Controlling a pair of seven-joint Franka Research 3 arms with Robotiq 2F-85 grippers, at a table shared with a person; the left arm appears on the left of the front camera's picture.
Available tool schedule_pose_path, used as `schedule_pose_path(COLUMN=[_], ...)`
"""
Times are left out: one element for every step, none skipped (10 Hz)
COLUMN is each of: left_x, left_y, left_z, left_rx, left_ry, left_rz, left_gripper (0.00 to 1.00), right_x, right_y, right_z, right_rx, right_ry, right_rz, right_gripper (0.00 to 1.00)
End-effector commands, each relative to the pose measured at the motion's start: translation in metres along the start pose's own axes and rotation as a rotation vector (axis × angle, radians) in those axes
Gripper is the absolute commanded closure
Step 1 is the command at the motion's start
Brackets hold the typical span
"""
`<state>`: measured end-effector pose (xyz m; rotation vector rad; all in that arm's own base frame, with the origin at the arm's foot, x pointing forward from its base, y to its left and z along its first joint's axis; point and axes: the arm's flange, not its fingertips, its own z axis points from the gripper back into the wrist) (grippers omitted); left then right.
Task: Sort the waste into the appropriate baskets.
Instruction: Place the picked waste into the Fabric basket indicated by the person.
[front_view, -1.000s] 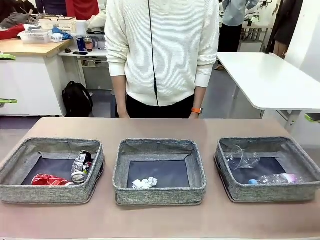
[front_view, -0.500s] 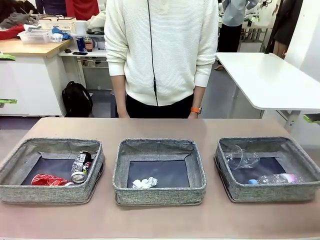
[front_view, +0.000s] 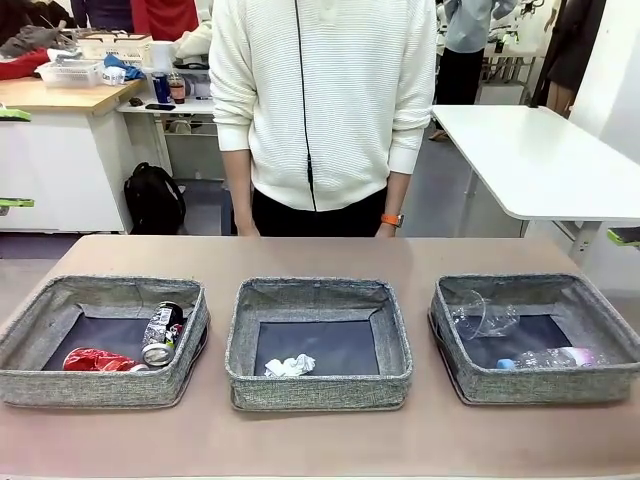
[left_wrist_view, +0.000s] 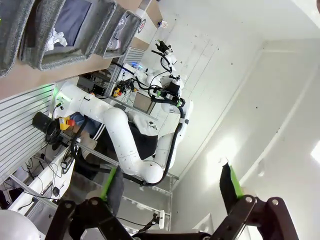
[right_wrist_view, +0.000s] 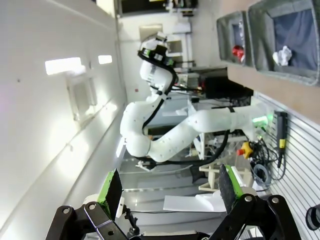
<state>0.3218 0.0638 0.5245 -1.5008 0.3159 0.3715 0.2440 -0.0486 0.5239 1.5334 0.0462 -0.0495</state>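
Note:
Three grey woven baskets stand in a row on the table. The left basket (front_view: 100, 388) holds a crushed red can (front_view: 95, 359) and a dark can (front_view: 162, 332). In the middle basket (front_view: 318, 392) lies a crumpled white paper ball (front_view: 290, 366). The right basket (front_view: 545, 385) holds a clear plastic cup (front_view: 483, 316) and a clear bottle with a blue cap (front_view: 555, 358). My left gripper (left_wrist_view: 169, 184) is open and empty, pointing away from the table, with the paper ball (left_wrist_view: 59, 36) far off. My right gripper (right_wrist_view: 169, 187) is likewise open and empty, far from the paper ball (right_wrist_view: 284, 55) and the red can (right_wrist_view: 238, 51).
A person in a white sweater (front_view: 325, 100) stands at the far edge of the table, arms hanging down. Bare brown tabletop (front_view: 320, 440) runs in front of the baskets and behind them. A white table (front_view: 540, 160) stands at the back right.

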Motion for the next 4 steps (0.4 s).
schedule_pose_path(left_x=[-0.0024, -0.0024, -0.0024, -0.0024], left_y=[0.0007, 0.0007, 0.0007, 0.0007], left_z=[0.0010, 0.0010, 0.0010, 0.0010], left_rx=[-0.001, -0.001, -0.001, -0.001], left_ry=[0.011, 0.011, 0.011, 0.011], left_rz=[0.001, 0.001, 0.001, 0.001], left_gripper=[0.00, 0.00, 0.00, 0.00], right_x=[0.0004, 0.0004, 0.0004, 0.0004], right_y=[0.0069, 0.0069, 0.0069, 0.0069], right_z=[-0.0008, -0.0008, -0.0008, -0.0008], right_rx=[0.015, 0.015, 0.015, 0.015], right_ry=[-0.001, -0.001, -0.001, -0.001], right_rz=[0.006, 0.006, 0.006, 0.006], right_gripper=[0.00, 0.00, 0.00, 0.00])
